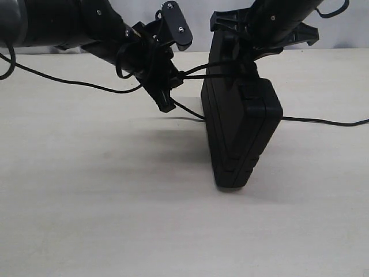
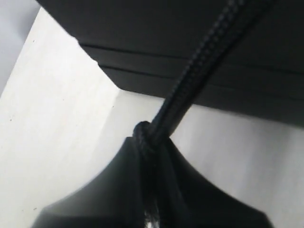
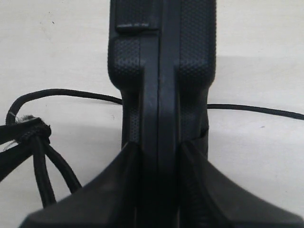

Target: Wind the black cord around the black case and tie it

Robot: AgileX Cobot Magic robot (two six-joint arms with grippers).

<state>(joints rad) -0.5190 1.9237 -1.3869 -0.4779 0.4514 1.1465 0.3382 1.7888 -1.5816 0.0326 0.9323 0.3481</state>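
Observation:
The black case (image 1: 239,127) stands upright on one narrow edge right of the table's middle. My right gripper (image 1: 245,55) comes down from above and is shut on its top edge; the right wrist view shows the jaws (image 3: 159,156) clamped on both faces of the case (image 3: 161,57). My left gripper (image 1: 173,81) hangs just left of the case, shut on the black cord (image 1: 199,70), which stretches taut to the case's top. In the left wrist view the braided cord (image 2: 199,66) leaves the shut gripper (image 2: 149,142) toward the case (image 2: 190,28). The knotted, frayed end (image 3: 28,130) hangs beside the case.
More of the cord lies on the pale table (image 1: 115,219), passing behind the case and trailing off to the right (image 1: 323,121). Another stretch of the cord (image 1: 57,78) sags over the table at the left. A grey wall closes the back.

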